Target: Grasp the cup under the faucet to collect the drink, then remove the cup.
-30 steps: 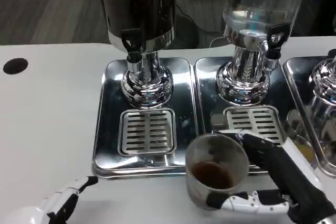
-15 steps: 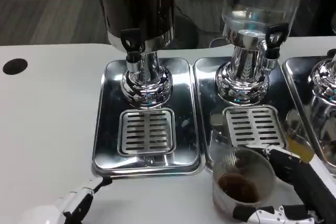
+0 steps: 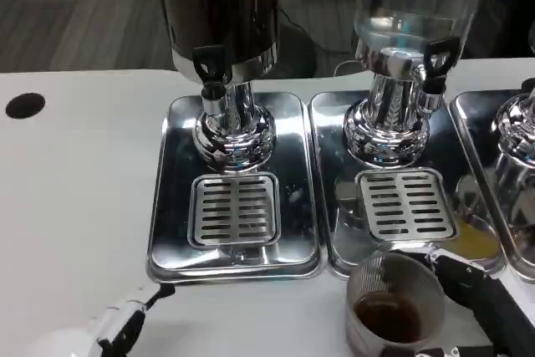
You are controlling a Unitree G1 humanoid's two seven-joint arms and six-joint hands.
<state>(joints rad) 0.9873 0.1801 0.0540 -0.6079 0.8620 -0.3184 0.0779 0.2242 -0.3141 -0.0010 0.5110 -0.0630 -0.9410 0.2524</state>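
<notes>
Holding the cup at the front of the worktop

Going from left to right, the left hand (image 3: 117, 330) lies low at the front edge of the white worktop (image 3: 75, 198), with its fingers stretched toward the right and holding nothing. Behind it stands the left drip tray (image 3: 167, 206) with its slotted grate (image 3: 235, 210), and above the tray rises the dark dispenser (image 3: 221, 6) with a black faucet (image 3: 209, 64). Next to it is the middle drip tray (image 3: 326, 165) with its own grate (image 3: 406, 203), under the clear dispenser (image 3: 418, 6).

The cup (image 3: 394, 307) stands upright on the worktop, just in front of the middle tray and away from both faucets. It is transparent and has brown drink (image 3: 388, 318) in the bottom. The right hand (image 3: 489, 303) is at the right side of the cup, and its dark fingers touch the cup wall near the rim; it grips the cup from that side. Part of this hand is cut off by the picture edge.
</notes>
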